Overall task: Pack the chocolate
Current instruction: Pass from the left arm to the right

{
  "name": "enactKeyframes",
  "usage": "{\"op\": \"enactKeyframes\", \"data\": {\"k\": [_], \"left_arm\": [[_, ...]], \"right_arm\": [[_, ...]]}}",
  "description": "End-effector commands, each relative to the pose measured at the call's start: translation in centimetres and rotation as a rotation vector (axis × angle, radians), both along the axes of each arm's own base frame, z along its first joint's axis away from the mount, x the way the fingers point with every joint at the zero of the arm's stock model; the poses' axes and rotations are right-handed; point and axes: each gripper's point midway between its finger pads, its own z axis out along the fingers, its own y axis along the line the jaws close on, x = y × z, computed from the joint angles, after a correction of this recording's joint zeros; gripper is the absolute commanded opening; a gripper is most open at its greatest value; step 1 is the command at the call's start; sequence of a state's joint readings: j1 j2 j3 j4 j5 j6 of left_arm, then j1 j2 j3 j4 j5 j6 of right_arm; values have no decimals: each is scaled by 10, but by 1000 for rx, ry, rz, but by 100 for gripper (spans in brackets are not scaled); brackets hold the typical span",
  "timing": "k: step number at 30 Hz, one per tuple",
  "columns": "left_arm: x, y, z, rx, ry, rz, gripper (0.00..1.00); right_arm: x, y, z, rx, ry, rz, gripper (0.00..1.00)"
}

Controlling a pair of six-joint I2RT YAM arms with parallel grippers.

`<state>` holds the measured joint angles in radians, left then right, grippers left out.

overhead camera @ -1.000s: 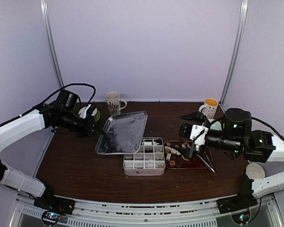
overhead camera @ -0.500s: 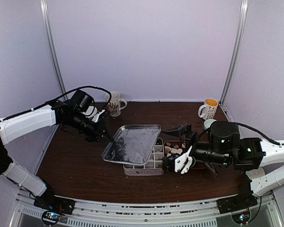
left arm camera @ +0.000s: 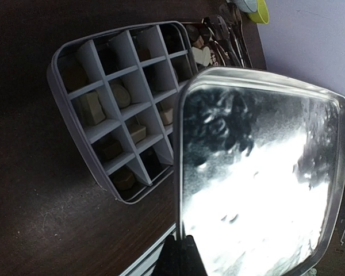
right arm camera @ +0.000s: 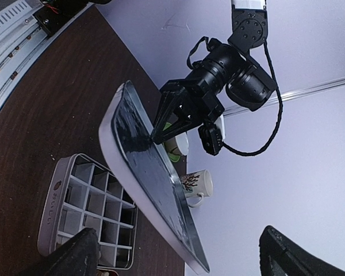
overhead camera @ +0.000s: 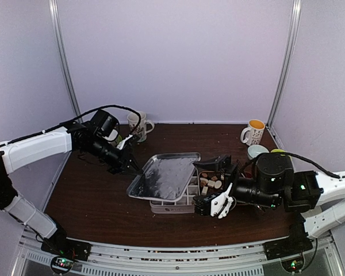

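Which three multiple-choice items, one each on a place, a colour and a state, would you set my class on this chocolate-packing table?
1. Where is the metal lid?
A flat on the table
B tilted above the divided box, held at its edge by the left pincer
C leaning on a mug

2. What colour is the inside of the back-right mug?
A yellow-orange
B blue
C black

3. How does the right pincer stand?
A shut on the lid
B shut on a chocolate
C open, holding nothing

Answers:
1 B, since the right wrist view shows the lid slanting over the box with the left pincer clamped on its rim.
2 A, since the top view shows its lining.
3 C, since its fingers stand wide apart with nothing between them.
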<state>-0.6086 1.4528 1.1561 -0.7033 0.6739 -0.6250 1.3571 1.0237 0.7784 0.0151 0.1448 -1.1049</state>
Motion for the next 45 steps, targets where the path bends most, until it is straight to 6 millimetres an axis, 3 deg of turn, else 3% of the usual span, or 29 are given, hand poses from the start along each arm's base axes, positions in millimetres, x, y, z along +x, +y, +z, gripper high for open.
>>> {"op": "enactKeyframes", "data": {"k": [1,10,24,29,41,45], "left_arm": [[2,-12,13,-56,-20,-28,0],[7,-6,4,15,-28,0,0],[7,-6,0,69,-39,3,0],[6,-4,-3,90,-34,6,0],[8,-5,-4,98,-32,12,0],[7,-5,-5,98,-29,10,0]], "right_arm": [[5,-3,-3,-23,-45,-45,100],[5,-6,-4,-81,-122,-57,100],[-1,15,-26,-206,-208,-43,96],[-1,19,-34,-240,-224,-42,83],[-6,41,-46,-288,-200,-35,33],[-5,42,-51,-313,-196,-34,23]]}}
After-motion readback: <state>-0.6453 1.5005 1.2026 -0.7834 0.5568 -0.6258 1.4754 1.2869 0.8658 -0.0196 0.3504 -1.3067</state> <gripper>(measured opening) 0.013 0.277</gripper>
